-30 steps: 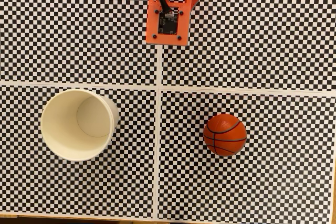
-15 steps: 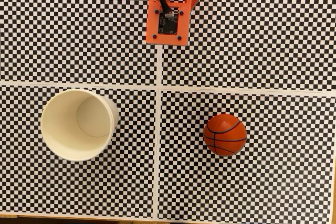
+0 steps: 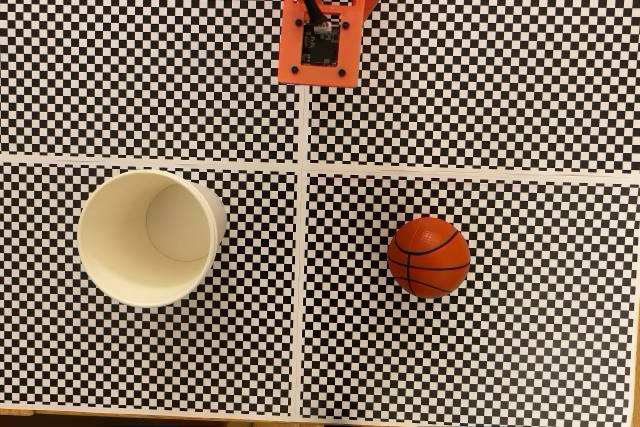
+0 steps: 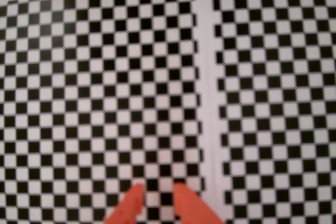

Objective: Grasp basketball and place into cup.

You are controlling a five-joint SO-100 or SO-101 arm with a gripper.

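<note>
Your jaws [image 4: 156, 188] sit nearly closed — gripping nothing — above bare checkered bench [image 3: 500, 67]. The basketball [image 3: 429, 256] rests well apart from them; the cup [image 3: 150, 237] stands upright, mouth up.

Two cams: one top-down, one on wrist.
Fixed view looks straight down, fairly high, over black-and-white checkered table surface [image 3: 480, 67]; wrist view faces down, much nearer, past orange plastic gripper [image 4: 157, 195]. Both share checkered surface w/ white seam strip [image 4: 207, 103].

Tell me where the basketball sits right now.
In the fixed view the basketball rests on the checkered mat in the lower right section, right of the vertical white line, with the cup across that line on the left.
</note>
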